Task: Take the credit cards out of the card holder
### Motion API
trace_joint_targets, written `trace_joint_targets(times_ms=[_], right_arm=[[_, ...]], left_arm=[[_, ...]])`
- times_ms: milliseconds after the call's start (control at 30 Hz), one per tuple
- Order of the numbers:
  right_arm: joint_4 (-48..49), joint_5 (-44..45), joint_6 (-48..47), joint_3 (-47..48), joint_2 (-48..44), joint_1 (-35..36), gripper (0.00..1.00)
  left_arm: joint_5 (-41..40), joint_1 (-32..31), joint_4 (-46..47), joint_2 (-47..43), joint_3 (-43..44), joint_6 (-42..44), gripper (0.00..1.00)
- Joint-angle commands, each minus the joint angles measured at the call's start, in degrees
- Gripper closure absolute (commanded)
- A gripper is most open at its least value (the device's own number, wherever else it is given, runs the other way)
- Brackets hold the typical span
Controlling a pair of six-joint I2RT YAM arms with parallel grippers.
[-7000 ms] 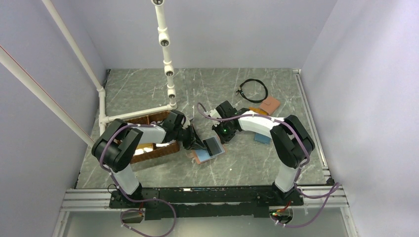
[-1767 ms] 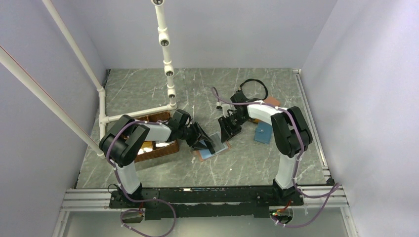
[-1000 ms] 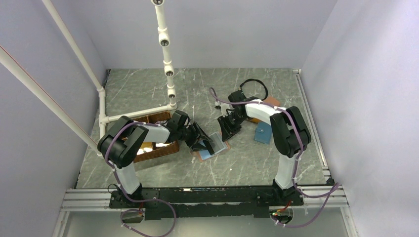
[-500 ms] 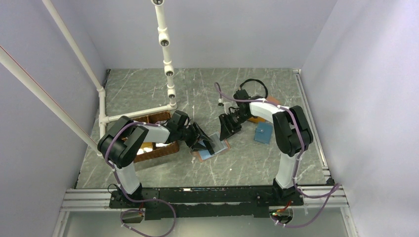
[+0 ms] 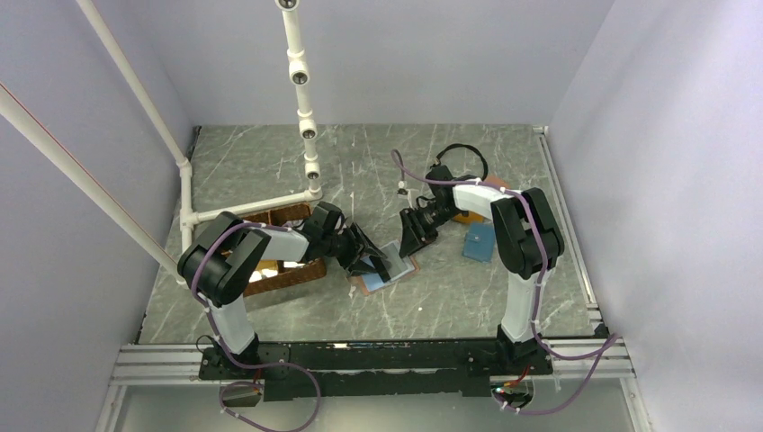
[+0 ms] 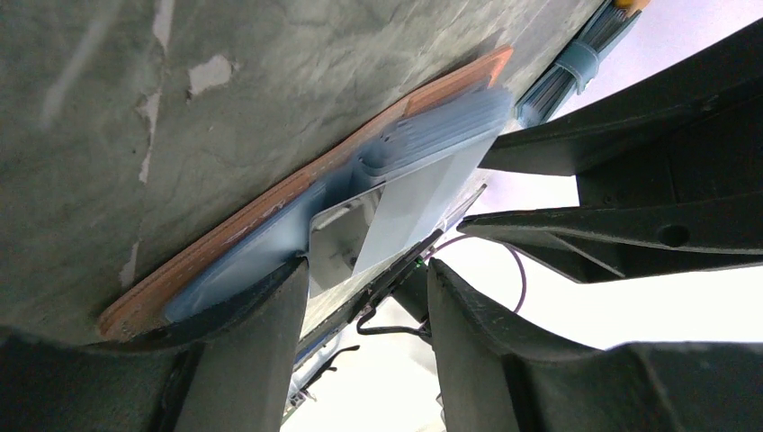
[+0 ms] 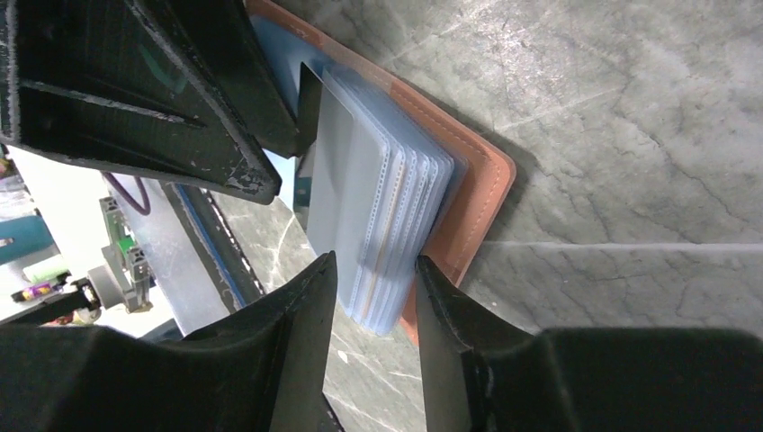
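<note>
The card holder (image 5: 397,273) lies open on the table, a salmon cover (image 7: 478,186) with a stack of light-blue pockets (image 7: 396,207). A grey-silver credit card (image 6: 419,209) sticks out of the pockets at a slant. My left gripper (image 5: 372,260) (image 6: 367,270) is open at the holder's left half, with one finger (image 6: 261,333) resting against the blue inside. My right gripper (image 5: 413,240) (image 7: 375,261) is open at the far right corner. Its fingers stand on either side of the pocket stack's end.
A brown wicker basket (image 5: 281,263) sits under the left arm. A teal-blue wallet (image 5: 480,241), an orange wallet (image 5: 492,190) and a black cable loop (image 5: 461,165) lie near the right arm. A white pipe frame (image 5: 304,126) rises at the back left.
The right wrist has shifted slightly at the holder's far right corner. The left arm and the card holder have hardly moved in the last second.
</note>
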Motion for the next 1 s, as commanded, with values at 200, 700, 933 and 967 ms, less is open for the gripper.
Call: trace_joint_targets(times_ms=[200, 700, 933, 967], right_arm=[[-0.4, -9.7, -0.5, 0.9, 1.0, 0.7, 0.63], [1.5, -8.5, 3.0, 0.5, 3.7, 2.0, 0.50], [2.1, -7.3, 4.7, 0.6, 5.0, 2.1, 0.66], [2.2, -6.9, 4.9, 0.5, 5.0, 2.0, 0.69]], left_arm=[[-2.7, 0.1, -3.1, 1.8, -1.2, 1.2, 0.42], [-2.4, 0.2, -2.2, 2.0, -1.4, 1.0, 0.42], [-2.6, 0.2, -2.7, 1.6, -1.5, 1.0, 0.43], [-2.7, 0.2, -2.8, 1.5, -1.5, 1.0, 0.43]])
